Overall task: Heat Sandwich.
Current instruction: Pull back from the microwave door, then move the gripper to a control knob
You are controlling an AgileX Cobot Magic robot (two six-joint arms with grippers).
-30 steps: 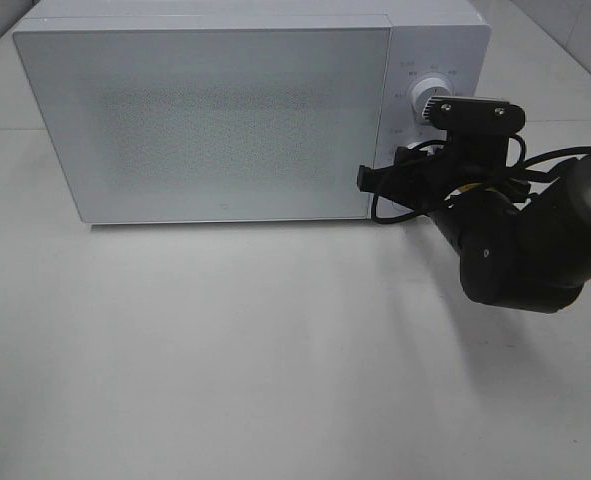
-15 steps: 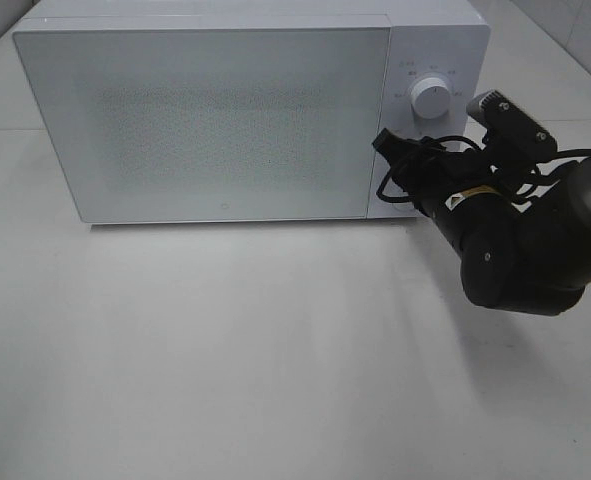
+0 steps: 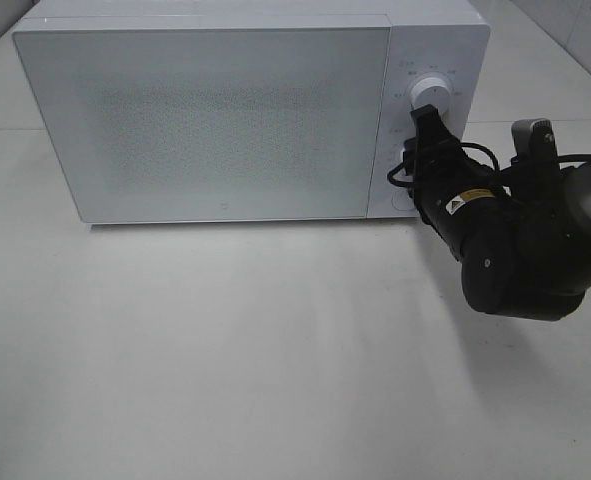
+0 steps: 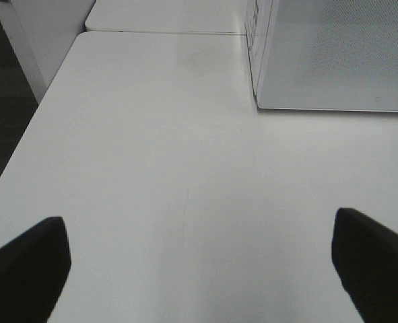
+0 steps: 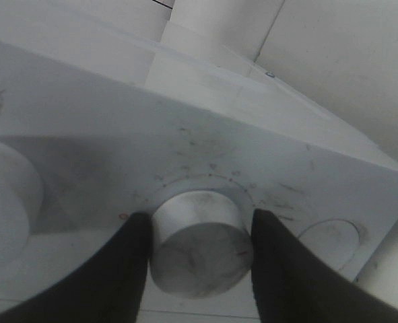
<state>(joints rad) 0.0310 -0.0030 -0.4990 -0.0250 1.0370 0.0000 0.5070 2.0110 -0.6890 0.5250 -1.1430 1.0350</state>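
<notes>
The sandwich is out of view. The white microwave (image 3: 215, 120) stands at the back of the table with its door shut. My right gripper (image 3: 416, 135) reaches to the control panel just below the upper dial (image 3: 432, 94). In the right wrist view my right gripper (image 5: 199, 225) is shut on the lower dial (image 5: 199, 256), with one black finger (image 5: 128, 269) pressed against each side of it. My left gripper (image 4: 199, 269) is open over bare table, nothing between its fingertips (image 4: 23, 259).
A round button (image 5: 330, 239) sits beside the gripped dial, and the other dial (image 5: 3, 208) is on its far side. The right arm's black body (image 3: 525, 250) hangs over the table right of the microwave. The table's left edge (image 4: 23, 141) drops to dark floor.
The right wrist has rolled about its axis while staying at the control panel, its camera bracket swinging from above the upper dial round to the right. The left arm is still.
</notes>
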